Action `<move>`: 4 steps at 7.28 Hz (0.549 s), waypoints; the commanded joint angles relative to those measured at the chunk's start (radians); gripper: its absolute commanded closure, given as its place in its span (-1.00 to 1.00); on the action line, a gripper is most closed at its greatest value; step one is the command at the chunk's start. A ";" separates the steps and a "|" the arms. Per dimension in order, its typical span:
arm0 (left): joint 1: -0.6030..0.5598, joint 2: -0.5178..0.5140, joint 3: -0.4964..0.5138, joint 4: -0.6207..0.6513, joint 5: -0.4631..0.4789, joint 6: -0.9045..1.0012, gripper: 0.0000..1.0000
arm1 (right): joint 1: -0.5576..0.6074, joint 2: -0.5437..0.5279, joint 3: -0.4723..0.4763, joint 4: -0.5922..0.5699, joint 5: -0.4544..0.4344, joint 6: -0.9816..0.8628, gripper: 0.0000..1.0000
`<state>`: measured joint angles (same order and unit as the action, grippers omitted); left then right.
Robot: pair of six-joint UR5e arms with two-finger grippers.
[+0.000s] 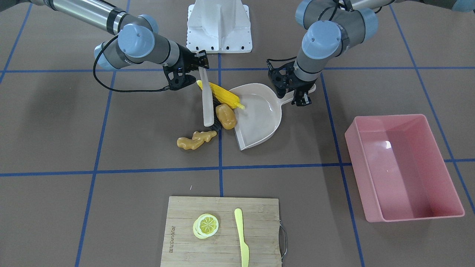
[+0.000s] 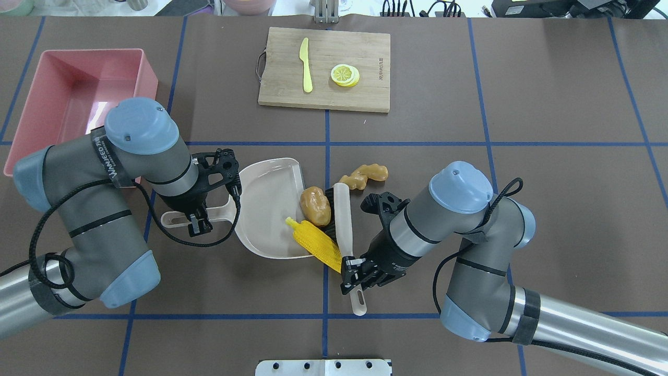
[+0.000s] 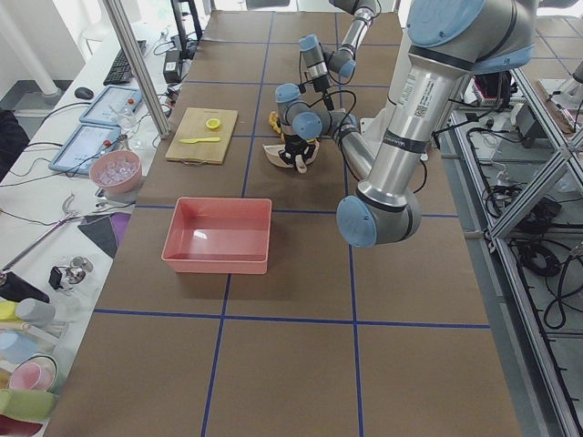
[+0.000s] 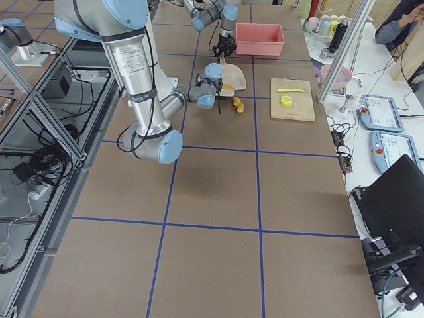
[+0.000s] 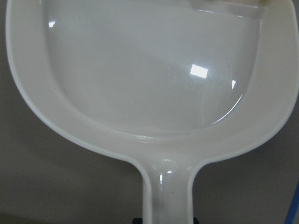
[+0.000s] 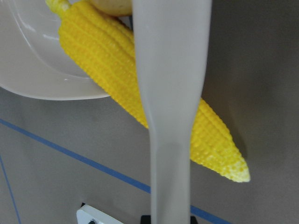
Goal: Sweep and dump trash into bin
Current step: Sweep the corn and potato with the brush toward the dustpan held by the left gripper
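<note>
My left gripper (image 2: 195,219) is shut on the handle of the beige dustpan (image 2: 266,209), which lies flat on the table and fills the left wrist view (image 5: 149,84). My right gripper (image 2: 355,274) is shut on the white handle of a black-bristled brush (image 2: 343,219). The yellow corn cob (image 2: 315,243) lies against the brush, its stalk end over the pan's lip (image 6: 140,93). At the pan's mouth, beside the bristles, sits the brown potato (image 2: 315,204). The tan ginger root (image 2: 367,175) rests on the table on the brush's far side. The pink bin (image 2: 62,94) stands empty at the far left.
A wooden cutting board (image 2: 365,52) at the table's far edge carries a lemon slice (image 2: 344,74) and a pale yellow knife (image 2: 306,65). The white robot base plate (image 2: 323,367) is at the near edge. My left arm's elbow hangs clear of the bin's near corner.
</note>
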<state>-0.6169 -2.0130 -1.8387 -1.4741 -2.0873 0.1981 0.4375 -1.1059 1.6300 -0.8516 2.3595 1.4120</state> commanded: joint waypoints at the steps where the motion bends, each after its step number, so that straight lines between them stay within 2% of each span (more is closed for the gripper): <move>1: 0.000 -0.019 0.004 0.000 0.009 0.000 1.00 | -0.011 0.050 -0.021 -0.020 -0.020 0.022 1.00; 4: 0.003 -0.050 0.053 0.002 0.013 -0.002 1.00 | -0.022 0.126 -0.021 -0.130 -0.040 0.022 1.00</move>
<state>-0.6143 -2.0524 -1.8047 -1.4718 -2.0758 0.1975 0.4187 -1.0031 1.6089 -0.9463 2.3237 1.4338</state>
